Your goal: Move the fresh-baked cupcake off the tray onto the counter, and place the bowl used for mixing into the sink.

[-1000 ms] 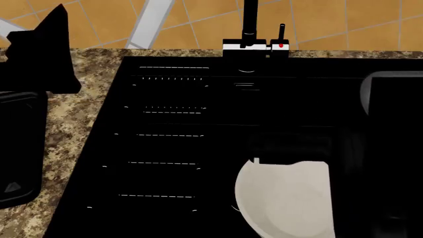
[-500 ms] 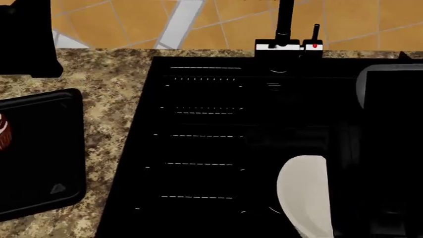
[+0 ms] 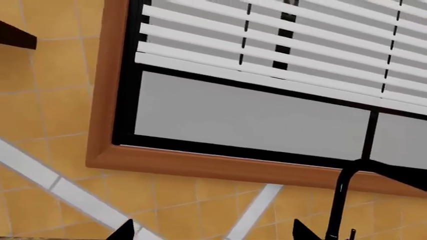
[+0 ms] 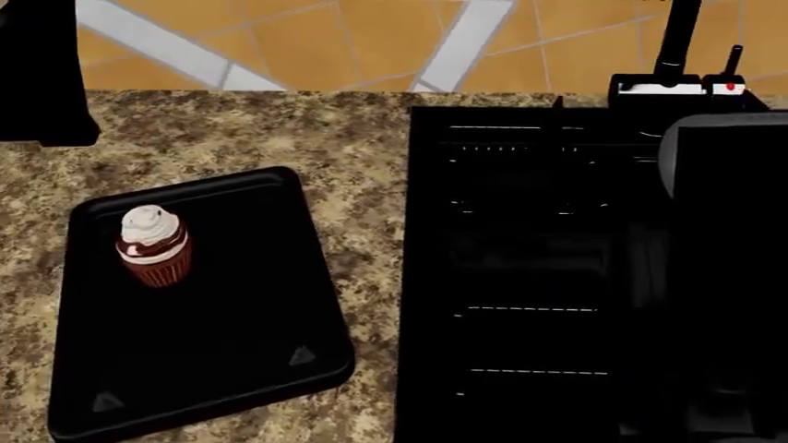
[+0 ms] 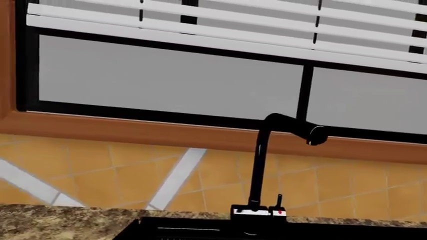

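Observation:
The cupcake (image 4: 153,245), white swirl over a red-brown wrapper, stands upright on the black tray (image 4: 246,351) at the left of the head view. The tray lies on the speckled counter (image 4: 345,138). To its right is the black sink (image 4: 530,166) with its ribbed drainboard. The bowl is hidden. My left gripper (image 3: 213,236) is raised and open with nothing between its tips, pointing at the wall and window. A faint dark shape over the sink looks like my right gripper (image 4: 530,254); its jaws cannot be made out.
The black faucet (image 4: 674,46) with a red dot (image 4: 735,88) stands behind the sink, below a window with white blinds (image 5: 200,30). My right arm (image 4: 726,277) covers the sink's right part. My left arm (image 4: 37,74) looms at the back left.
The head view has swung left: sink and faucet slid right, the tray and cupcake came fully into view, and the bowl passed out of sight behind my right arm.

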`<state>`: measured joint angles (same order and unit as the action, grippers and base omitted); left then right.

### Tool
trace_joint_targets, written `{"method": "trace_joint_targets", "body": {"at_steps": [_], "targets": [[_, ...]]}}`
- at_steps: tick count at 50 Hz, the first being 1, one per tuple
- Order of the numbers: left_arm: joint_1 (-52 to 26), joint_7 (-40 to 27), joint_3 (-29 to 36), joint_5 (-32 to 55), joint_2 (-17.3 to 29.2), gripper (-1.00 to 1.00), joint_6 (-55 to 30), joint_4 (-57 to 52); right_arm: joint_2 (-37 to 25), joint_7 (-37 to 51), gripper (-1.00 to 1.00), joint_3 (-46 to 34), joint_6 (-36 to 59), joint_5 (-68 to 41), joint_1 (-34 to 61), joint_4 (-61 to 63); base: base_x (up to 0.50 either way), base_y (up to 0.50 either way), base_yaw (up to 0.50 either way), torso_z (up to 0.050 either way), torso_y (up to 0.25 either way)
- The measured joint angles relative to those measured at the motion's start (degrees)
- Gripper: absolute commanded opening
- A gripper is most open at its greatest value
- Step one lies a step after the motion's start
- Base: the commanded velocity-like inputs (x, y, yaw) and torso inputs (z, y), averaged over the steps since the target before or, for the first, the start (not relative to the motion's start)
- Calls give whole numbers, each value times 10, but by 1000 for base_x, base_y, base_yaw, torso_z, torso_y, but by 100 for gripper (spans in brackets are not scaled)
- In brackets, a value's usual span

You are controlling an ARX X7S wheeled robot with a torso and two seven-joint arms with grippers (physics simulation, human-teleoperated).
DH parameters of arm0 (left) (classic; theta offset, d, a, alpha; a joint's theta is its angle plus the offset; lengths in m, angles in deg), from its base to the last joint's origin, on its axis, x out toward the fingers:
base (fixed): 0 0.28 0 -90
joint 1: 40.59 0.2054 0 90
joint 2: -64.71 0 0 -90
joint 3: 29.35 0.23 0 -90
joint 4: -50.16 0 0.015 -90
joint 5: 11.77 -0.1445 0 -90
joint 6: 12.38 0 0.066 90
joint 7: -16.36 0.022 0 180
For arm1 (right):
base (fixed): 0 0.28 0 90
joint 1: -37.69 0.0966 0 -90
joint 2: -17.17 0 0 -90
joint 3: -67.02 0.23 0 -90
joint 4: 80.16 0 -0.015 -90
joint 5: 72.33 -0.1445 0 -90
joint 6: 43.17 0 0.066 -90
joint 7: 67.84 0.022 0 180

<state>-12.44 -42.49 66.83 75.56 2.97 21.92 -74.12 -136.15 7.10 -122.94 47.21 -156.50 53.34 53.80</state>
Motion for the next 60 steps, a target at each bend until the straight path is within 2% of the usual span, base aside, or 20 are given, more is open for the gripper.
{"method": "trace_joint_targets", "body": {"at_steps": [26,55,60], "targets": [[79,89,-19,-95,6,100,60,-15,13,0,100,7,15,-8,2,-12,-1,500,0,0,0],[102,101,-16,-121,11,100,74,-23,17,-10,100,11,10,-5,-13,-17,-1,500,0,0,0],[103,100,-16,-123,13,100,75,-24,17,-16,100,12,8,-8,-16,-18,0,63,0,0,0]]}}
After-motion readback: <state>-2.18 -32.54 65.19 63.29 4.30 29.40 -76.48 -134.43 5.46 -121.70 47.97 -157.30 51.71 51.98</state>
